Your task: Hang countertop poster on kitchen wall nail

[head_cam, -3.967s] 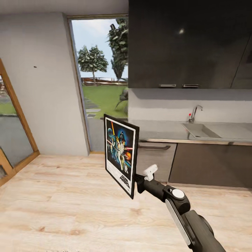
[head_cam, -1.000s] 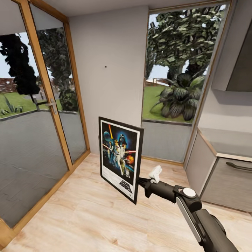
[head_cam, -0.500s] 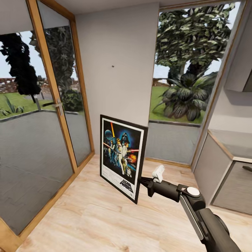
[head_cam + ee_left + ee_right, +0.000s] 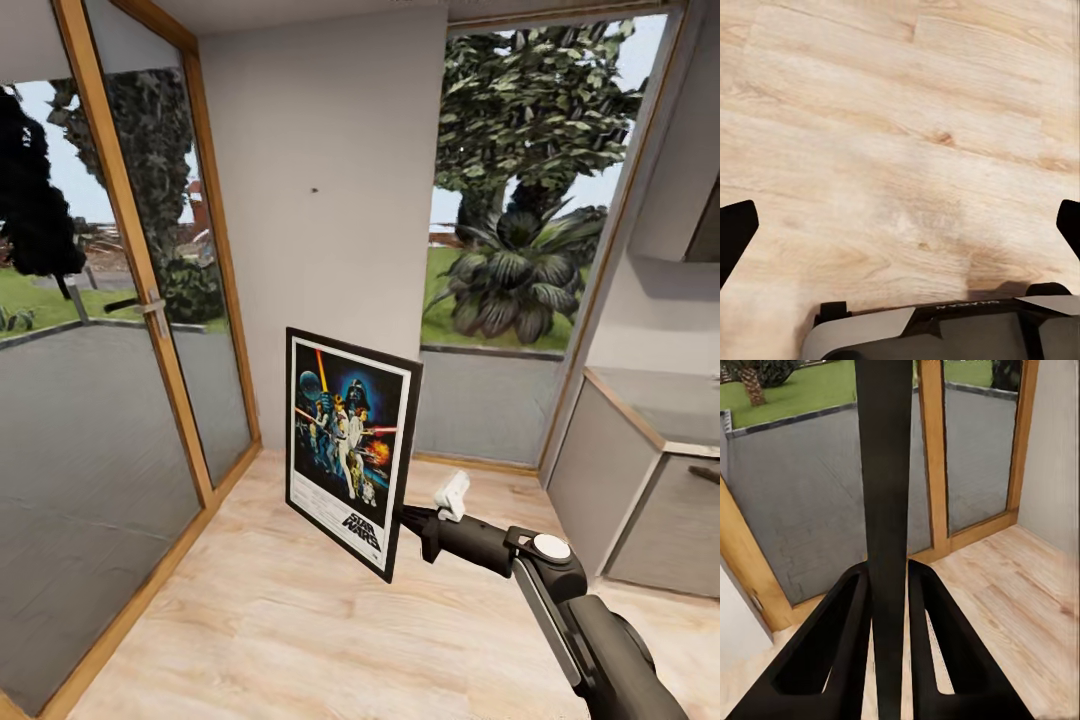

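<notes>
The Star Wars poster (image 4: 348, 445) hangs upright in the air over the wooden floor, its picture facing me, held by its right edge in my right gripper (image 4: 405, 520), which is shut on it. From the right wrist camera the poster's black edge (image 4: 885, 510) runs between the two dark fingers (image 4: 844, 645). A small dark nail (image 4: 315, 190) sticks out of the grey wall panel ahead, well above the poster's top. My left gripper (image 4: 900, 225) hangs open over bare floorboards, its fingertips (image 4: 735, 232) far apart. A corner of the kitchen countertop (image 4: 650, 405) shows at the right.
A glass door with a wooden frame (image 4: 150, 300) and handle stands to the left. A tall window (image 4: 520, 250) onto garden plants lies right of the wall panel. Grey cabinets (image 4: 640, 510) stand at the right. Light wooden floor (image 4: 280, 620) stretches in front.
The view has turned away from the sink counter toward the grey wall with the nail, and in the last second swung slightly. The poster stays gripped in my right gripper.
</notes>
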